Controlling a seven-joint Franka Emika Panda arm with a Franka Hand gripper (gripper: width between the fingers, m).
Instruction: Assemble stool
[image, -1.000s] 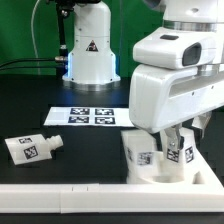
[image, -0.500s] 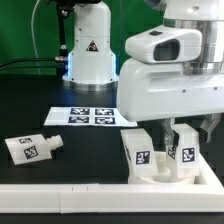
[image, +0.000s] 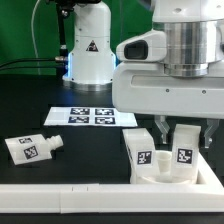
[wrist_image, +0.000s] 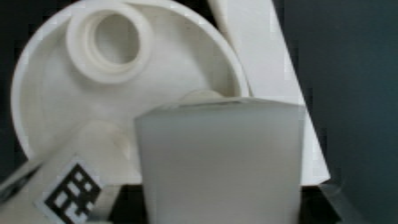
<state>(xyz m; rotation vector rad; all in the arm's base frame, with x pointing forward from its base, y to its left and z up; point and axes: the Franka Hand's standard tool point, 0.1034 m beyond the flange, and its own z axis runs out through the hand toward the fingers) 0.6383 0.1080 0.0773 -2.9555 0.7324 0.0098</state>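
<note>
The stool's round white seat (image: 160, 173) lies at the front of the exterior view's right, against the rail. Two stubby white tagged legs stand upright on it: one (image: 142, 152) free, the other (image: 184, 150) held between my fingers. My gripper (image: 184, 140) comes down from above and is shut on that second leg. In the wrist view the held leg (wrist_image: 222, 150) fills the middle between the dark jaws of the gripper (wrist_image: 222, 206). Beyond it I see the seat (wrist_image: 54, 95) with an open socket (wrist_image: 111, 40). The tag of the other leg (wrist_image: 68, 188) shows at the edge.
A loose tagged leg (image: 30, 148) lies on the black table at the exterior view's left. The marker board (image: 92, 117) lies in the middle, behind it the white robot base (image: 88, 50). A long white rail (image: 60, 198) runs along the front edge.
The hand has turned about its axis with the leg in its grip. The held leg stands a little further to the exterior view's right, straighter than before.
</note>
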